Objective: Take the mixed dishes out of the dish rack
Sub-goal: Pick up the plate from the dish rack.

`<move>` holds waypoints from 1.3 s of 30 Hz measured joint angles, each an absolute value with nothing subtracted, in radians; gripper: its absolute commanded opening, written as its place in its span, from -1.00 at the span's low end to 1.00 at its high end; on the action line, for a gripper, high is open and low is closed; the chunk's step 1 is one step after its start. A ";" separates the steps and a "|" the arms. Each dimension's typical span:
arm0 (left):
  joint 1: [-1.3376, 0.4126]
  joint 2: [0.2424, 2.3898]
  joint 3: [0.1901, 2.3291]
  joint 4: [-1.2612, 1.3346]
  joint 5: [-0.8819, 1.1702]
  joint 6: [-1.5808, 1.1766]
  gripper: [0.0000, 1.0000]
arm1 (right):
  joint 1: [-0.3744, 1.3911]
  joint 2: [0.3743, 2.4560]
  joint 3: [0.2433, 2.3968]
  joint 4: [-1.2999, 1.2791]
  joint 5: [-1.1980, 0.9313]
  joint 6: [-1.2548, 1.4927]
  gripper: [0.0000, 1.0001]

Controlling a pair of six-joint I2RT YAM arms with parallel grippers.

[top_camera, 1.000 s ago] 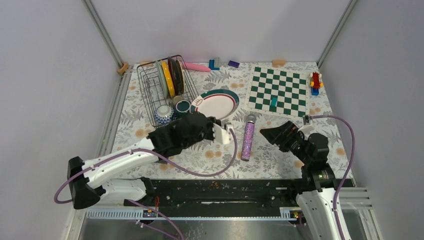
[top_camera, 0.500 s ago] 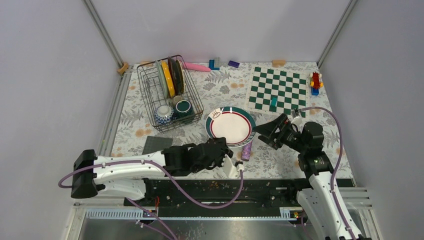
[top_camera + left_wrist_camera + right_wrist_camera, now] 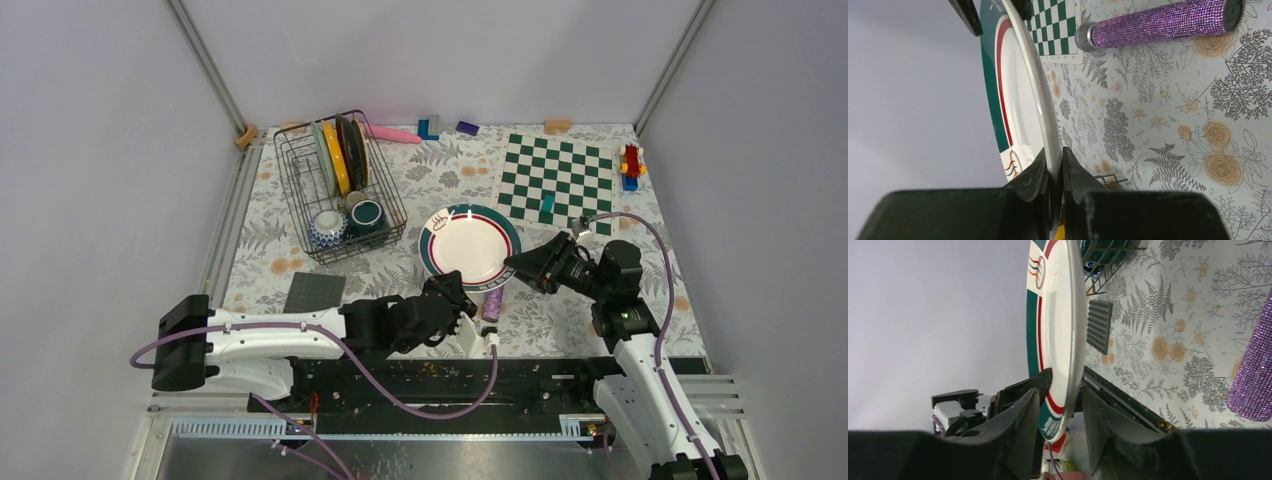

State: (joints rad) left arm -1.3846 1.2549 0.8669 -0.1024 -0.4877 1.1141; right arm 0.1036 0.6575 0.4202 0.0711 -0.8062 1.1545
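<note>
Right now the cream plate [image 3: 470, 248], glossy, round, with a dark teal rim and a thin red ring inside it, hangs tilted above the desk [image 3: 430, 180], near the middle of the floral cloth and well clear of the dish rack [image 3: 290, 190]. The left end effector [image 3: 1054, 155] is clamped tight on the plate's near edge, a black finger pressed on each face. The right end effector [image 3: 1065, 385] straddles the opposite rim with its fingers spread and a sliver of space showing on one side. Below the plate lies the purple glitter cylinder [image 3: 1158, 22], sparkly and rough. The rack, a dark wire basket with slanted sides, holds a pale green plate [image 3: 318, 150], a yellow plate [image 3: 337, 158] and a dark plate [image 3: 352, 150] on edge, plus a blue-white patterned bowl [image 3: 328, 228], a dark teal mug [image 3: 366, 215] and a small greyish cup [image 3: 354, 199]
</note>
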 measured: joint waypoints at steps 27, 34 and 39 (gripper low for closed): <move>-1.390 1.182 0.864 -0.030 -0.407 1.092 0.98 | 0.104 0.630 0.345 0.112 -0.739 1.215 -1.00; -1.372 1.033 0.883 -0.078 -0.250 0.993 0.97 | 0.104 0.617 0.345 0.026 -0.642 1.163 -1.00; -1.359 0.900 0.870 0.034 -0.214 0.856 0.98 | 0.104 0.623 0.345 -0.011 -0.601 1.121 -1.00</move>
